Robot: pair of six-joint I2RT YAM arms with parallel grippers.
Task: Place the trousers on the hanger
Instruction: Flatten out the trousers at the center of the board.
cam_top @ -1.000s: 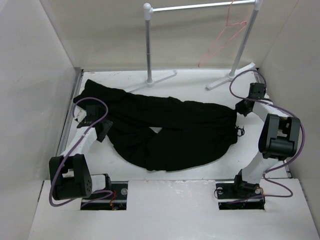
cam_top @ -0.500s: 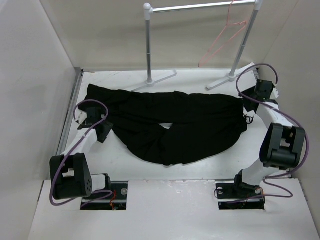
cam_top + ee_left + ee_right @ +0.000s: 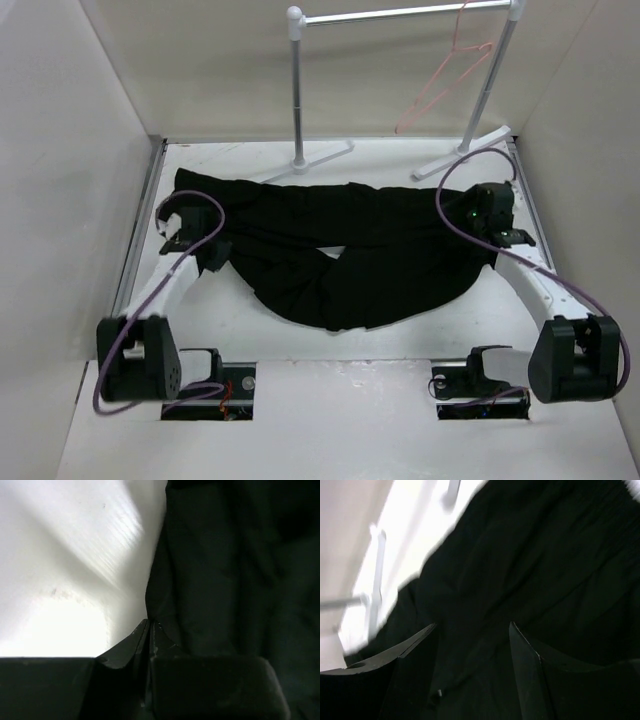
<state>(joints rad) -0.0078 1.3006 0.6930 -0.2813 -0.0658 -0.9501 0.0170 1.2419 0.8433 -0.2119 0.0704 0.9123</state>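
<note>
The black trousers point(image 3: 350, 255) lie spread across the table, legs to the left and waist to the right. The pink hanger point(image 3: 445, 75) hangs from the rack's rail at the back right. My left gripper point(image 3: 207, 255) sits at the trousers' left edge. In the left wrist view it point(image 3: 150, 624) is shut, and the hem of the trousers point(image 3: 225, 580) runs right into its closed tips. My right gripper point(image 3: 487, 212) hovers over the waist end. In the right wrist view it point(image 3: 472, 632) stands open above the dark trousers point(image 3: 530, 570), holding nothing.
A white rack point(image 3: 298, 90) with a tube rail stands at the back, its feet on the table just behind the trousers. White walls close in the left, right and back sides. A drawstring end point(image 3: 437, 694) lies on the cloth under the right gripper.
The right gripper let go of the waist, opened and swung inward over the trousers. The left gripper closed at the trousers' left edge. The trousers shifted toward the back.
</note>
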